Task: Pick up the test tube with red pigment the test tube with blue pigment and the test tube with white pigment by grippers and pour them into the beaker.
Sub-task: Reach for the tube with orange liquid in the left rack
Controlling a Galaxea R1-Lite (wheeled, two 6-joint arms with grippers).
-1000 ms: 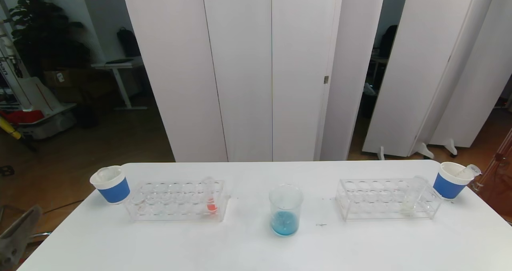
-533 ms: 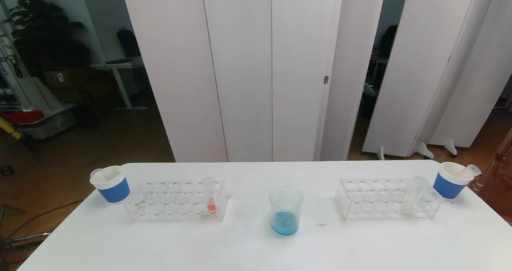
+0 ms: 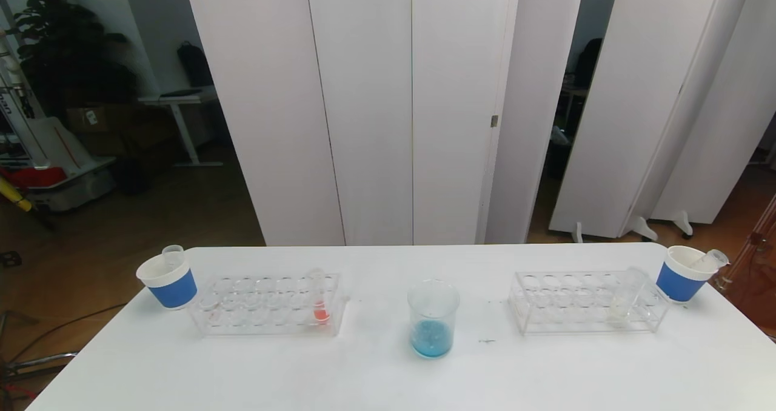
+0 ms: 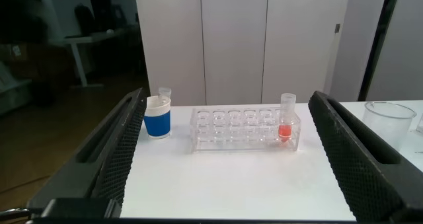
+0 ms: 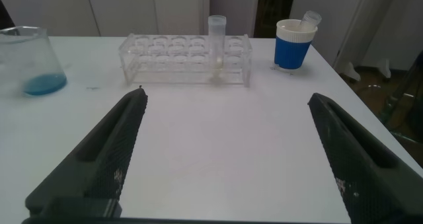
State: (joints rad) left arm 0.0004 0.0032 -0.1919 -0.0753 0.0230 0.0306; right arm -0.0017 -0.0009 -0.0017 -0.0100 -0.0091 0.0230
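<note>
The beaker [image 3: 432, 317] stands mid-counter with blue pigment already in its bottom, placed between the two racks so either arm can reach it. The tube with red pigment [image 3: 317, 304] stands upright in the left rack [image 3: 267, 305]; the tube with white pigment [image 3: 623, 300] stands upright in the right rack [image 3: 585, 302]. An emptied tube rests in each blue-banded cup [image 3: 168, 279], likely the discard spots. Both arms sit low at the near edge, out of the head view: the left gripper [image 4: 228, 154] and right gripper [image 5: 228, 151] each have their fingers spread wide, holding nothing
</note>
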